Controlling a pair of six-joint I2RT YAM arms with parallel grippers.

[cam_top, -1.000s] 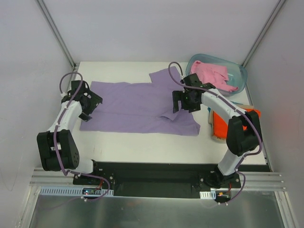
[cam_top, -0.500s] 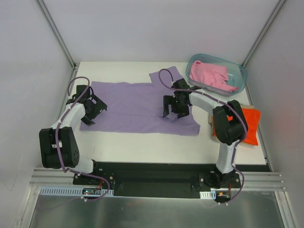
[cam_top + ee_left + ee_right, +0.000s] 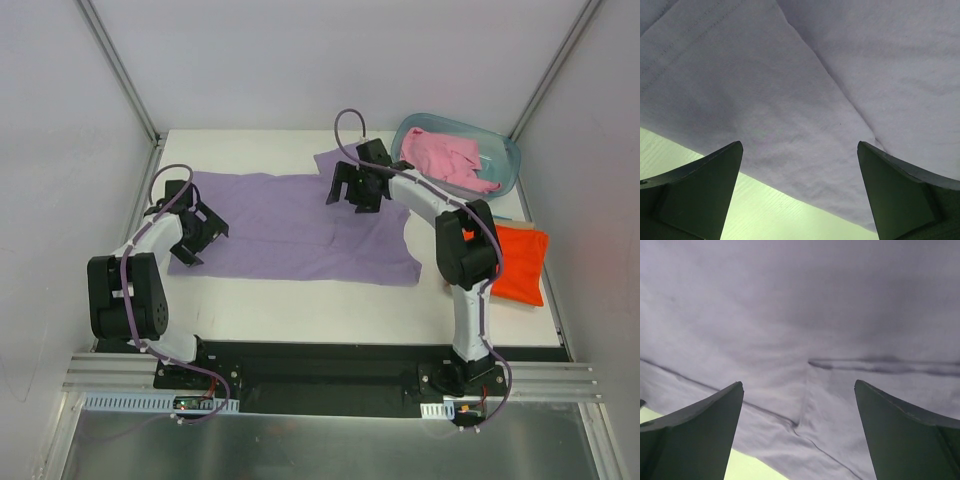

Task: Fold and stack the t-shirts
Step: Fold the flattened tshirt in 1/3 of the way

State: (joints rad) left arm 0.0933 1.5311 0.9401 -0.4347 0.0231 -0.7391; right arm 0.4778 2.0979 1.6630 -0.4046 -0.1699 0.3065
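A lavender-purple t-shirt [image 3: 290, 228] lies spread flat across the table. My left gripper [image 3: 200, 232] is open just above its left edge; the left wrist view shows the cloth edge [image 3: 805, 125] over bare table between the fingers. My right gripper [image 3: 352, 188] is open over the shirt's far right part near the sleeve; the right wrist view shows creased purple cloth [image 3: 800, 350] below it. A bright orange t-shirt [image 3: 515, 262] lies folded at the right. A pink t-shirt [image 3: 445, 158] sits in the tub. The teal shirt is mostly out of view.
A translucent blue-green tub [image 3: 505, 152] stands at the back right corner. The white table [image 3: 330, 310] shows bare in front of the purple shirt. Slanted frame posts stand at the back left and back right corners.
My right gripper has moved from the shirt's right middle toward the far edge by the sleeve. The folded-over flap at the shirt's right now lies flat. My left gripper shifted slightly.
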